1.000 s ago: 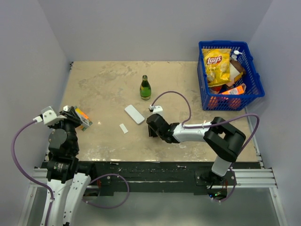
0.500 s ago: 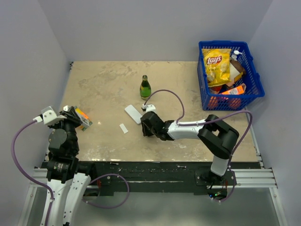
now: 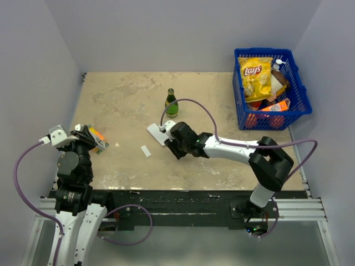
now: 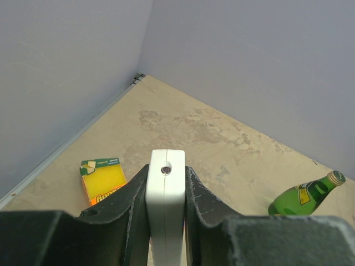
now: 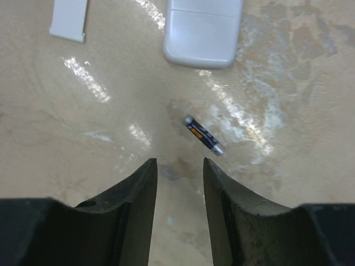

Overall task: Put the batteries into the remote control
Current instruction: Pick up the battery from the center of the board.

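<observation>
Grey walls stand all round a tan table (image 3: 122,100) with pale patches. My right gripper (image 5: 178,163) reaches out to the middle of it and points down. Its two fingers (image 5: 141,188) are a little way apart, and nothing is between them, just bare table. One battery (image 5: 204,134) lies on the table just in front of those fingers. It is small and dark with an orange mark, and it lies slanted. It touches nothing. I can see only this one battery. A bit past it lies the remote (image 5: 202,30), flat and white, not touching the battery. Off to one side of the remote lies a small white piece (image 5: 69,16), also flat on the table.

My left gripper (image 4: 166,169) is back near the left edge of the table. Its fingers are squeezed tight on a thin white bar (image 4: 165,210) — the bar stands on edge between them, and its end has a tiny round dot. Just past this gripper lies an orange and yellow box (image 4: 102,180) with a green strip.

A green bottle (image 3: 171,103) stands behind the remote. Far on the right sits a blue basket (image 3: 302,91) — it has a yellow chip bag (image 3: 254,75) and other packs in it.
</observation>
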